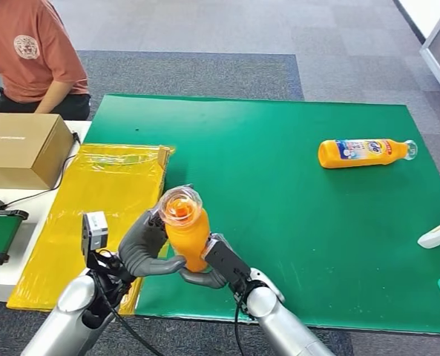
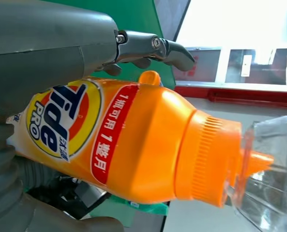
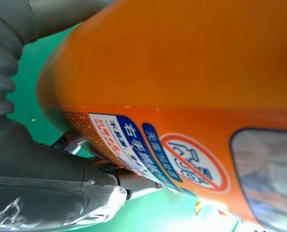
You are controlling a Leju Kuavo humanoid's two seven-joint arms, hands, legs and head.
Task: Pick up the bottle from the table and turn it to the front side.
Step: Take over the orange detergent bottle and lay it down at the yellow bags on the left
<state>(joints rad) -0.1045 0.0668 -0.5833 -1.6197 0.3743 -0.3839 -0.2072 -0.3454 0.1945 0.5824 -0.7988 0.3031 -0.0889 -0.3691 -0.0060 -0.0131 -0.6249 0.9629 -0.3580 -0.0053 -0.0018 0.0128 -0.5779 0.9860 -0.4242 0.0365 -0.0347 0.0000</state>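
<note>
1. Left hand (image 1: 145,248) and right hand (image 1: 217,263) both grip orange bottle (image 1: 186,226), held upright above the near edge of green mat (image 1: 296,222), clear cap toward camera
2. Left wrist view: Tide Pro front label, ribbed orange cap, finger (image 2: 149,46) over the bottle (image 2: 142,140)
3. Right wrist view: back label with warning icon on bottle (image 3: 178,72)
4. Second bottle (image 1: 363,153) lies on its side at far right, well apart
5. Yellow bag (image 1: 99,200), cardboard box (image 1: 21,148), seated person (image 1: 33,52) left

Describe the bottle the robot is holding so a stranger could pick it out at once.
Start at the green mat and look to its near edge, beside the yellow plastic sheet. There an orange detergent bottle stands upright between the left hand and right hand. The other orange bottle lies flat, untouched, at the far right.
</note>
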